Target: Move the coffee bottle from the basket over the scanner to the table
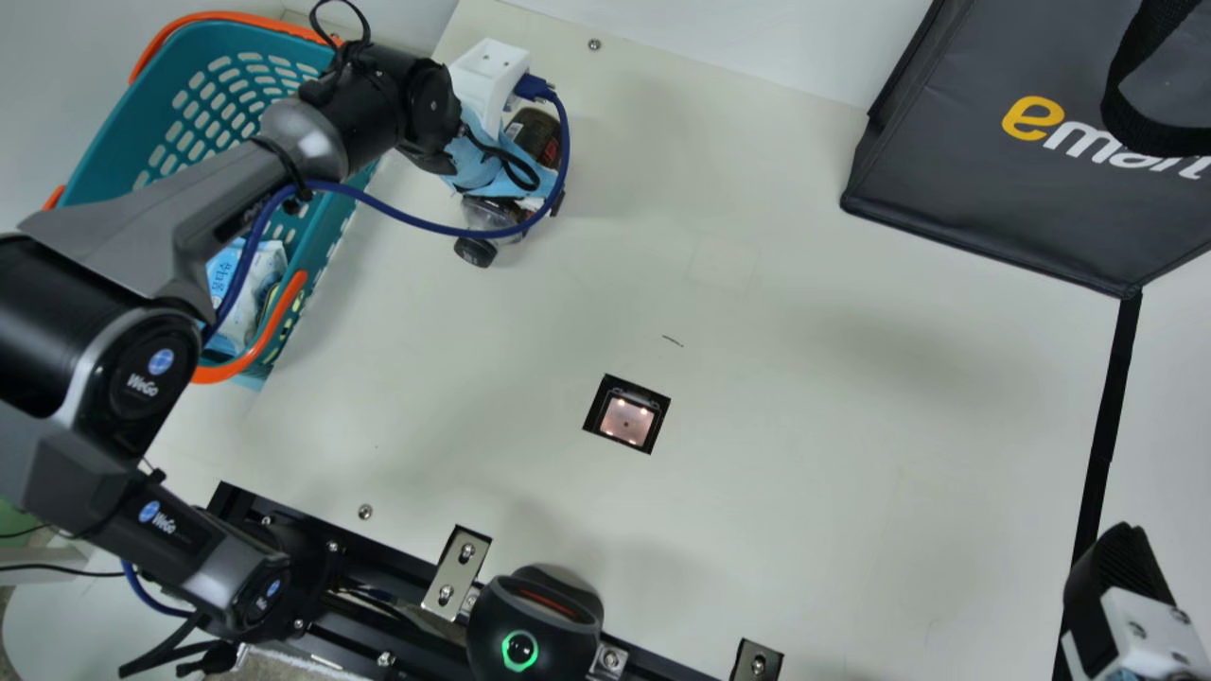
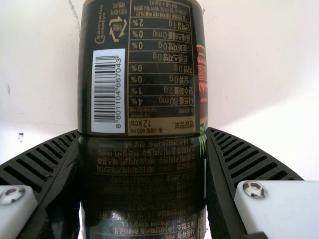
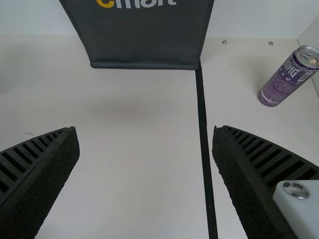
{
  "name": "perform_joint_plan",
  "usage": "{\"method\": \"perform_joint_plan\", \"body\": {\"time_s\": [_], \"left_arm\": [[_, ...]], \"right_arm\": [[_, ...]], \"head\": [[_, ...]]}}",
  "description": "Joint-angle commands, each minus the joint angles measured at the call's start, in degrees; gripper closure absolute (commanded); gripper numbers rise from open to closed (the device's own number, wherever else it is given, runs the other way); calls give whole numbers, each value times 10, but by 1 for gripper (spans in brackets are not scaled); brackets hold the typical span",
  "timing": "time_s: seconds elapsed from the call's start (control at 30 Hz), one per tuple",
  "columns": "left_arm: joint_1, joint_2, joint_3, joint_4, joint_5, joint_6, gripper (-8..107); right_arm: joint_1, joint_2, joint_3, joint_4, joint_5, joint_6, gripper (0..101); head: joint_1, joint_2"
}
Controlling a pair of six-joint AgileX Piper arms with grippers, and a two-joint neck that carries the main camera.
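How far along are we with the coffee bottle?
Done: the coffee bottle is out of the basket, beside it in the main view. In hand: the left fingers grip it from both sides. Left, as I judge it: releasing it on the table.

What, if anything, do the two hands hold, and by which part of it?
The left hand holds the coffee bottle by both sides of its body; the right hand is empty.
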Motion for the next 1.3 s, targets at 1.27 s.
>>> {"method": "perform_joint_plan", "body": {"time_s": [1.27], "left_arm": [[33,-245,206,-63,-42,112,9]], "right_arm": [[0,0,0,0,-1,0,6]], "head": [[-17,1]]}}
